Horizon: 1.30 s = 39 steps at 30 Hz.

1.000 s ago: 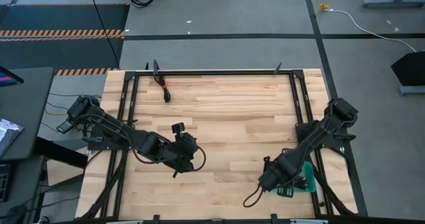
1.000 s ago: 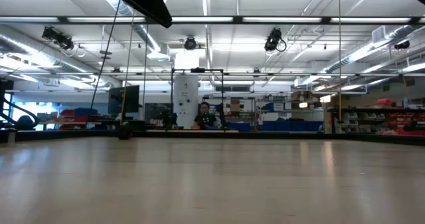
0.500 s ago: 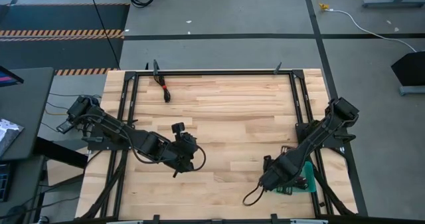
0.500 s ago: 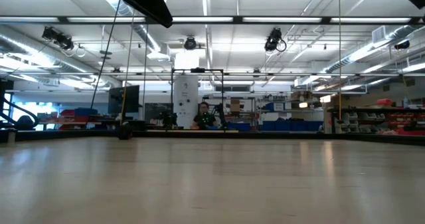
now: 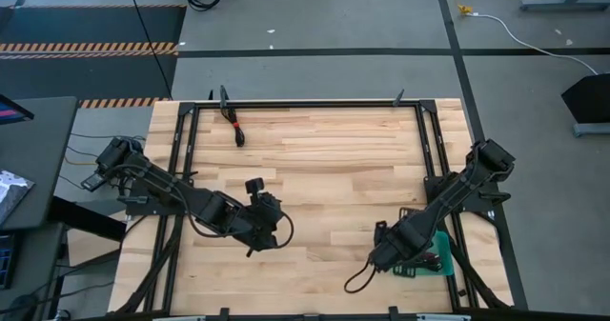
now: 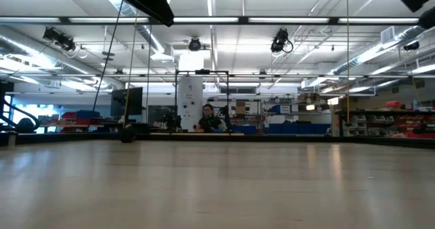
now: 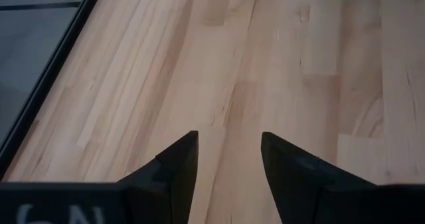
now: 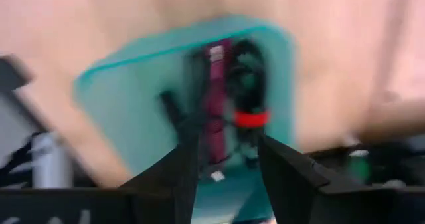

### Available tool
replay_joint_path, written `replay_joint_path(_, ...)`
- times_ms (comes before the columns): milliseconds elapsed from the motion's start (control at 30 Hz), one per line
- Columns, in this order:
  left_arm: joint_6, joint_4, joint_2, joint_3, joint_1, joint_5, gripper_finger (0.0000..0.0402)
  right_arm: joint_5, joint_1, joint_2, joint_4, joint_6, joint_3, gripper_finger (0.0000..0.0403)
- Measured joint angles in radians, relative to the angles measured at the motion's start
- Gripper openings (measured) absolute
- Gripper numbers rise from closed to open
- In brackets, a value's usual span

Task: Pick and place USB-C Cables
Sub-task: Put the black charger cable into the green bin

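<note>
From above, the left gripper [image 5: 270, 210] hovers over bare table [image 5: 324, 159] at about seven o'clock, and the right gripper [image 5: 381, 252] sits at five o'clock beside the teal tray [image 5: 440, 262]. One USB-C cable [image 5: 238, 132] lies at eleven o'clock.

The left wrist view shows its fingers [image 7: 179, 164] parted, empty.

In the right wrist view, parted, empty fingers [image 8: 285, 171] frame blurred bundles [image 8: 229, 98], seemingly several cables, in the tray.

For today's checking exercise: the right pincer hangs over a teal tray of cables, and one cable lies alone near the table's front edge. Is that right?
Not quite. The lone cable lies near the table's far edge, by the black frame bar, as the high view shows. The right pincer does hang over the teal tray of cables.
</note>
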Motion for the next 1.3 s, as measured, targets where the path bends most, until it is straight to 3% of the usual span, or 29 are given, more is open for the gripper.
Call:
replay_joint_path(167,0.0,-0.001,0.0,0.0,0.001,0.0,0.0172,0.092,0.0,-0.001,0.125,0.005,-0.013,0.016)
replay_joint_path(267,0.0,-0.001,0.0,0.0,0.0,0.0,0.0172,0.028,-0.005,-0.001,0.225,0.03,-0.055,0.016)
replay_joint_path(400,0.0,-0.002,0.0,0.0,0.0,0.0,0.0172,-0.136,0.001,-0.001,0.292,0.07,-0.121,0.0158)
replay_joint_path(533,0.0,-0.002,0.0,0.0,0.0,0.0,0.0172,-0.248,0.015,-0.001,0.28,0.072,-0.143,0.0157)
replay_joint_path(733,0.0,-0.002,0.0,0.0,0.0,0.0,0.0172,-0.263,0.016,-0.001,0.259,0.05,-0.123,0.0157)
replay_joint_path(933,0.0,-0.002,0.0,0.0,0.0,0.0,0.0172,-0.274,0.007,-0.001,0.06,0.018,-0.026,0.0157)
replay_joint_path(1067,0.005,-0.002,0.0,0.0,0.002,-0.003,0.0172,-0.13,-0.002,-0.001,-0.081,-0.04,0.073,0.0154)
replay_joint_path(1300,-0.062,-0.163,0.0,0.001,0.002,-0.151,0.0172,0.479,-0.025,-0.001,-0.013,-0.227,0.166,0.0153)
